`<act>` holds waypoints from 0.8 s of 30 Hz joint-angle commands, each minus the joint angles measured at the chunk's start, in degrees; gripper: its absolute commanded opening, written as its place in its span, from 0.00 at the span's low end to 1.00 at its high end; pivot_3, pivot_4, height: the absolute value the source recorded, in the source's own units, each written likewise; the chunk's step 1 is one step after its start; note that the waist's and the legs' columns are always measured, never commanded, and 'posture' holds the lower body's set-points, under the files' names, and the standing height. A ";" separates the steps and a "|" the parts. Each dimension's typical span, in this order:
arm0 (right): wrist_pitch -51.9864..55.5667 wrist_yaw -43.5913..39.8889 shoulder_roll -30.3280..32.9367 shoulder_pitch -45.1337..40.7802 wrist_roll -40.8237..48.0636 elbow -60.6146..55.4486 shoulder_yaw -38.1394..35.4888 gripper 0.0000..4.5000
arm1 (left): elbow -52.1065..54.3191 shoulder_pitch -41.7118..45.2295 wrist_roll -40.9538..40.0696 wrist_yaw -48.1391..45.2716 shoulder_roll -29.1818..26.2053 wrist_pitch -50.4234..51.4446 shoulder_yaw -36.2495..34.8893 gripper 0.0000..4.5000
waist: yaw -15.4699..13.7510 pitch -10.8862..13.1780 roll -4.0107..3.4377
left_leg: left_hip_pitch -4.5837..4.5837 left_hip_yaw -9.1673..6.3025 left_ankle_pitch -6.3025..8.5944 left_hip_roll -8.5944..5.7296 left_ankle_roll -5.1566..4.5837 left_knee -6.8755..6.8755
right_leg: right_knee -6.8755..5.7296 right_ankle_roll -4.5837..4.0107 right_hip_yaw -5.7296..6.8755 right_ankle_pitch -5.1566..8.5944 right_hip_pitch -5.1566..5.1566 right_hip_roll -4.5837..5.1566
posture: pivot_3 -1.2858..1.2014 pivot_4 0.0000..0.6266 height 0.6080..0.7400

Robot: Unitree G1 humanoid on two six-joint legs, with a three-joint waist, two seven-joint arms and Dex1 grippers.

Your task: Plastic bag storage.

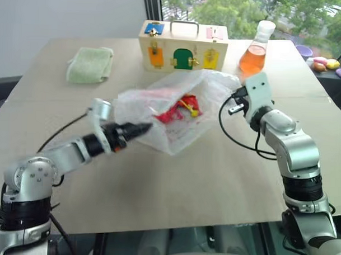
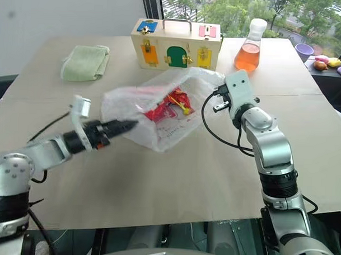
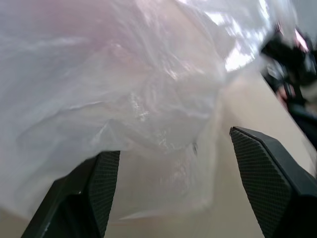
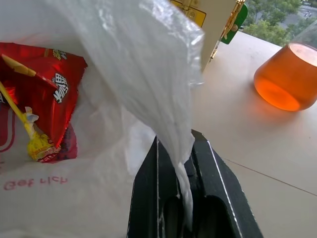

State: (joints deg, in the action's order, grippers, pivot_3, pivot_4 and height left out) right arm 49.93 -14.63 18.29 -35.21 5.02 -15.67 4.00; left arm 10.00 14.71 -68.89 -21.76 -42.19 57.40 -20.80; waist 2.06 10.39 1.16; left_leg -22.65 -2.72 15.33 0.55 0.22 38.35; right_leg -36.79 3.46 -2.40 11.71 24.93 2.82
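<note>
Translucent plastic bag (image 1: 177,108) mid-table, red snack packet (image 4: 42,94) inside. Right gripper (image 4: 182,166) pinches bag's edge, clenched. Left gripper (image 3: 173,171) spread apart at bag's near side, holding nothing.

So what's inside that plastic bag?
Inside the plastic bag lies a red snack packet with a yellow lollipop on it. The crinkled plastic hides anything deeper in.

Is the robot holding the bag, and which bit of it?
Yes. The right end effector is shut on the plastic bag, pinching a thin edge of it at its right side. The left end effector is open, holding nothing.
</note>
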 commanded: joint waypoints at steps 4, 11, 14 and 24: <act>2.23 -1.09 0.58 0.21 1.11 -6.01 -0.39 0.00 | -1.51 -1.61 -6.03 -10.11 -5.04 5.78 -5.71 0.79 | 0.32 0.00 0.00 | -0.03 0.01 0.01 -0.02 0.00 0.00 | 0.01 0.01 0.00 0.00 0.01 0.04 | 0.52 0.24 1.00; 4.19 -1.35 -0.21 0.79 1.98 -8.55 0.52 0.00 | 7.85 -1.05 7.16 0.60 -0.62 1.73 4.22 0.79 | -0.16 0.00 -0.01 | -0.10 -0.02 0.01 -0.02 0.00 -0.02 | -0.02 0.01 0.02 -0.01 0.10 0.07 | 0.52 0.24 1.00; 4.78 -1.38 -0.25 1.10 2.30 -9.22 0.95 0.00 | 12.21 -1.30 13.27 7.85 2.76 1.37 8.26 0.79 | -0.05 -0.01 0.01 | -0.08 -0.01 0.00 -0.04 0.01 0.02 | -0.05 0.01 -0.02 -0.01 0.07 0.07 | 0.52 0.24 1.00; 4.20 -1.84 0.62 1.56 2.44 -8.61 0.89 0.00 | 15.03 -0.98 12.84 18.77 18.39 -2.92 3.58 0.24 | 0.02 -0.01 0.02 | -0.11 0.00 0.00 -0.06 0.01 0.03 | -0.05 0.00 -0.03 -0.02 0.10 0.10 | 0.52 0.24 1.00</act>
State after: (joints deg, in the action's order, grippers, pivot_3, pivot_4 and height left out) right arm 54.97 -16.11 18.39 -33.49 7.24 -22.33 5.67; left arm 22.10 13.04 -54.27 -4.78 -24.61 56.00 -14.86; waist 2.08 10.37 1.17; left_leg -22.76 -2.72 15.33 0.49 0.23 38.38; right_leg -36.85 3.46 -2.43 11.69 25.04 2.92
